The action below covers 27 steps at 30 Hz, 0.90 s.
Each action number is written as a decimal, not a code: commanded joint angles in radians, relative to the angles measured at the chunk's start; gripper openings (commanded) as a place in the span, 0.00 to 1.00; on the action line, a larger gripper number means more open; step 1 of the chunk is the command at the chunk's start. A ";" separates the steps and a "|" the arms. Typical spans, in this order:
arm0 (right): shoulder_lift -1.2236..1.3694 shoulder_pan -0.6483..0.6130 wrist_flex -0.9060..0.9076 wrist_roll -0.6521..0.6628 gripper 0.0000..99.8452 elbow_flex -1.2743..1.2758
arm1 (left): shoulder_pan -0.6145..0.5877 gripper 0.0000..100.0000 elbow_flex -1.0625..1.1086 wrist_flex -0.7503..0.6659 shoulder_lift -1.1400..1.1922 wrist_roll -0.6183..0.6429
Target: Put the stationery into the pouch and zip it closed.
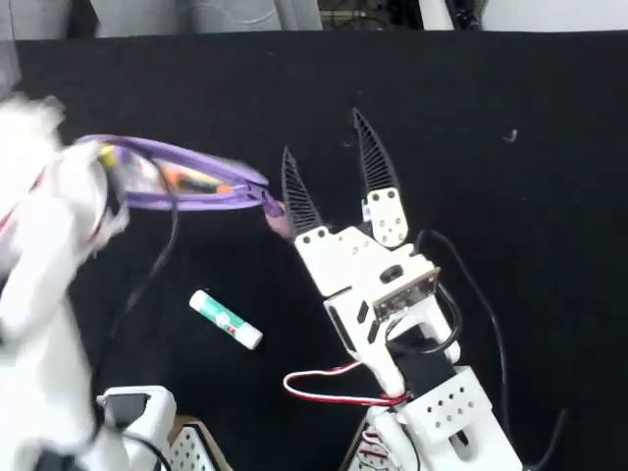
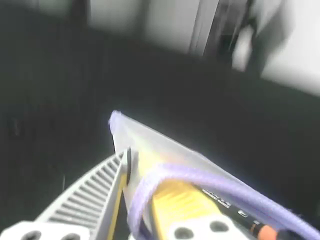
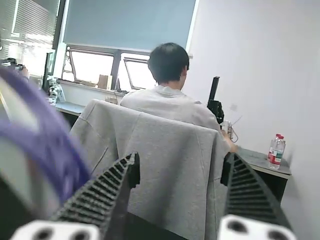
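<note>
Closest in the high view, the right arm point(image 1: 392, 294), white plastic, stands up from the near table edge and leans away. The right gripper point(image 1: 321, 132) spreads two black, ribbed, pointed fingers wide, with nothing between them. One fingertip sits just beside the zip end of the pouch point(image 1: 196, 203), which is clear with a purple zip band and has orange stationery point(image 1: 191, 180) inside. The left gripper point(image 1: 110, 179), a white blur, is clamped on the pouch's other end. A glue stick point(image 1: 226, 319), white with a green label, lies apart on the black table cloth point(image 1: 510, 245), nearer than the pouch. A red and white cable point(image 1: 324, 378) loops by the right arm.

From the left wrist, a ribbed finger point(image 2: 95, 197) presses the pouch's clear side. The purple band curves over the gripper's other, yellow finger point(image 2: 175, 200) and an orange-tipped pen point(image 2: 260, 230).

From the right wrist, both black fingers point(image 3: 107, 195) stand far apart and empty. A purple blur of the pouch sits beside one, and grey cloth point(image 3: 165, 150) hangs beyond.
</note>
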 commanded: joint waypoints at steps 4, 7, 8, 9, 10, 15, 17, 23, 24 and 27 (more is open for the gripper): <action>0.007 -0.005 0.003 0.011 0.25 -0.054 | 0.002 0.03 0.277 -0.161 0.127 0.003; 0.007 -0.005 0.003 0.011 0.25 -0.054 | 0.002 0.03 0.472 -0.344 0.262 0.003; 0.007 -0.005 0.003 0.011 0.25 -0.054 | 0.001 0.03 0.495 -0.385 0.310 0.003; 0.007 -0.005 0.003 0.011 0.25 -0.054 | -0.001 0.03 0.495 -0.400 0.359 0.003; 0.007 -0.005 0.003 0.011 0.25 -0.054 | -0.007 0.03 0.467 -0.397 0.400 0.003; 0.005 -0.005 0.003 0.011 0.25 -0.054 | -0.061 0.03 0.110 -0.138 0.457 0.005; 0.005 -0.005 0.003 0.011 0.25 -0.054 | -0.062 0.03 -0.088 -0.006 0.445 0.003; 0.005 -0.005 0.003 0.011 0.25 -0.054 | -0.070 0.03 -0.203 0.041 0.368 -0.028; 0.005 -0.005 0.003 0.011 0.25 -0.056 | -0.068 0.03 -0.134 0.026 0.387 -0.037; 0.007 -0.005 0.003 0.011 0.25 -0.054 | -0.070 0.03 0.088 -0.112 0.489 -0.046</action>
